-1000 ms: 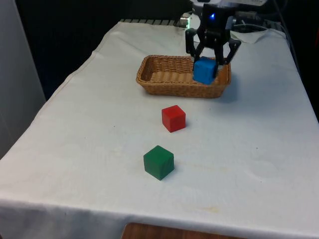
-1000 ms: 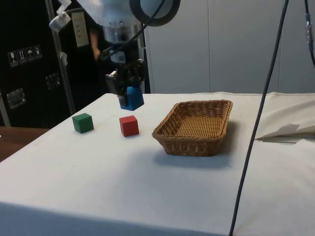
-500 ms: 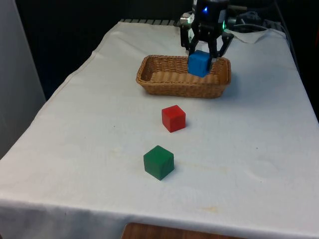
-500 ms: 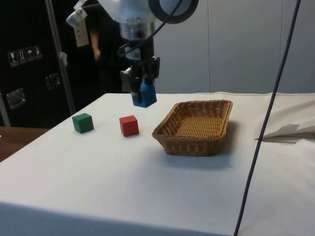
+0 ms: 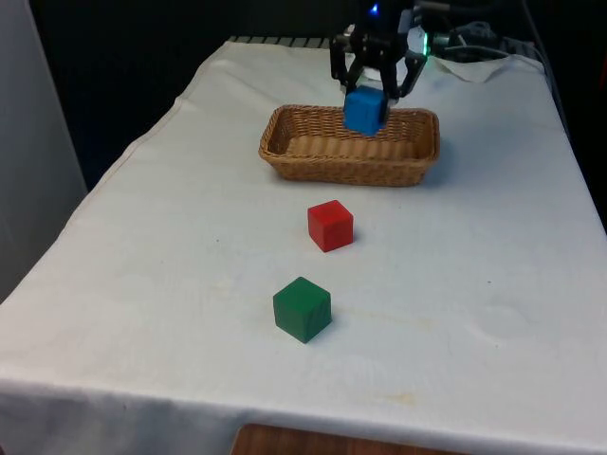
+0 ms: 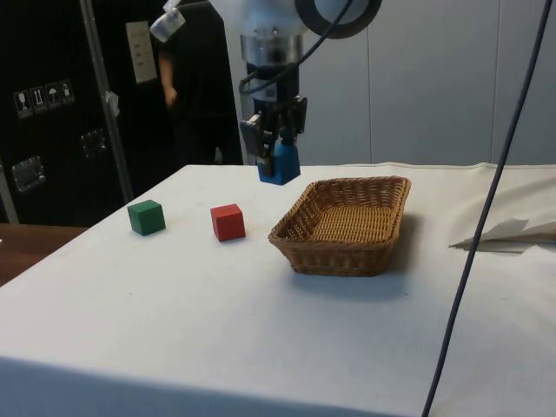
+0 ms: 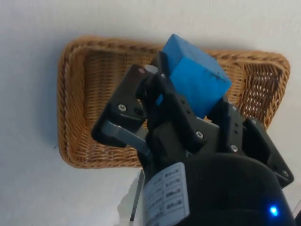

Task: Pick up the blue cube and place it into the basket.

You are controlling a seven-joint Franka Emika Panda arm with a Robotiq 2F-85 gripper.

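Blue cube (image 5: 364,109) now over basket (image 5: 313,161), gripper-held (image 5: 368,90)

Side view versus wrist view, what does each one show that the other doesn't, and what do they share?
Side view alone: the red cube and the green cube on the cloth, apart from the basket, a person standing behind the table, and the blue cube held clear above the table.

Wrist view alone: the basket seen from overhead, directly beneath the tilted blue cube.

Both: the gripper shut on the blue cube, the empty basket, and the white cloth.
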